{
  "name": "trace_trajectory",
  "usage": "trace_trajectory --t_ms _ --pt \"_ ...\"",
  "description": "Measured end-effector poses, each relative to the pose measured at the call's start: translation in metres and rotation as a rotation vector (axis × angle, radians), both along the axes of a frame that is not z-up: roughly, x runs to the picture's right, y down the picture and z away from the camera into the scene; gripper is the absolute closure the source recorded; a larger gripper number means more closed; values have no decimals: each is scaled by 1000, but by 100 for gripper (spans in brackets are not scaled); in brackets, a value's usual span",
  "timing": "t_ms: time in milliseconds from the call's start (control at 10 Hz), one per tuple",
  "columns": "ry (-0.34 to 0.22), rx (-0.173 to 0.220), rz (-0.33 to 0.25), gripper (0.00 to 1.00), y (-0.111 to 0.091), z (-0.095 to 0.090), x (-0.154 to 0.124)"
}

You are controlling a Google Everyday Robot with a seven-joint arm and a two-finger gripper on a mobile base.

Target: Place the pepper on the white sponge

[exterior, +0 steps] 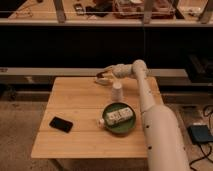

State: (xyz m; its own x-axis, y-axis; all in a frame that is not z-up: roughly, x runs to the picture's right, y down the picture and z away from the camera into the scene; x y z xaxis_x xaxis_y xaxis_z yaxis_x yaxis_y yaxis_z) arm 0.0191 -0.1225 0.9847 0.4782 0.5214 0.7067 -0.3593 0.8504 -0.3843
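In the camera view, your gripper (106,73) hovers upper centre of the frame, at the table's (80,135) far edge, clenched on the pepper (101,74). The white sponge (103,80) lies directly beneath it, long axis running left-right: lower straight down.

The gripper (106,71), at the table's far edge, is small but visible. The pepper (101,74) and white sponge (103,79) beneath it blur together. The arm's base is cut off below.
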Motion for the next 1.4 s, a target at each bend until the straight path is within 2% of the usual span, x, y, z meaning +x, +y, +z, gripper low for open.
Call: trace_trajectory --t_ms 800,900,1300,1400 --pt "-23 -7 -5 100 10 14 -10" --pt "-19 -5 -8 97 10 15 -9" --pt "7 0 -25 61 11 21 -5" --pt "11 -1 -32 46 11 22 -4"
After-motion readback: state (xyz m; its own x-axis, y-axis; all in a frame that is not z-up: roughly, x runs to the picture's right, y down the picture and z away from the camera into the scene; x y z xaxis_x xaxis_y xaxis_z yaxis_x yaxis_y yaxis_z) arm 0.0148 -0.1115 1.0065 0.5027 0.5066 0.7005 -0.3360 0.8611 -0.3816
